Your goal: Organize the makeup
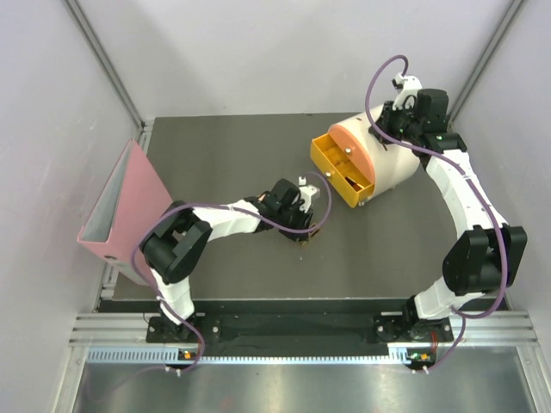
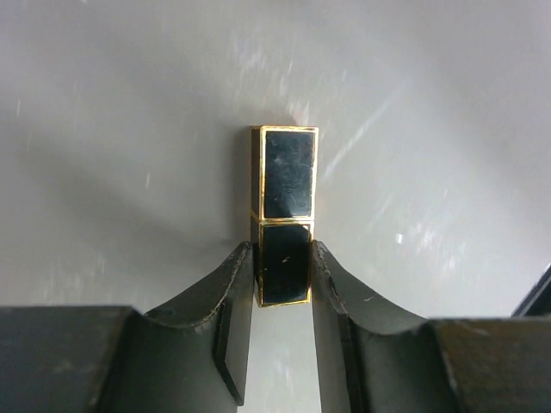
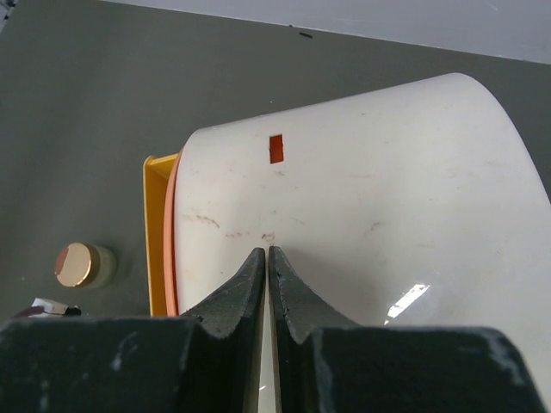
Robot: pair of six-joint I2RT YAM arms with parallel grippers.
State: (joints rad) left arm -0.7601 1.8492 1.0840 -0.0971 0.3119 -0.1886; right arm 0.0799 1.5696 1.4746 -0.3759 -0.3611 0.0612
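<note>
**A:** Two fingers, one case. The left fingers (image 2: 232, 297) are clamped on both sides of the black-and-gold case (image 2: 288, 172), low on its near half. The seam and the far half stick out past the tips.

**B:** And the right fingers (image 3: 250, 288)?

**A:** Pressed together with nothing between them, at the curved top of the cream box (image 3: 370, 198). I cannot tell whether they touch it.

**B:** Where does the case sit?

**A:** Mid-desk (image 1: 232, 155), near the box's open orange-yellow drawer (image 1: 337, 168), on its near left side. A round gold-topped compact (image 3: 77, 264) stands on the desk beside the box.

**B:** So the lift comes next. How do we do it well?

**A:** I'd raise it straight up and keep the squeeze firm. The grip holds only one half, so a jerk could part it at the seam. Carry it level, clear the drawer's wall, and lower it inside before the fingers part.
</note>
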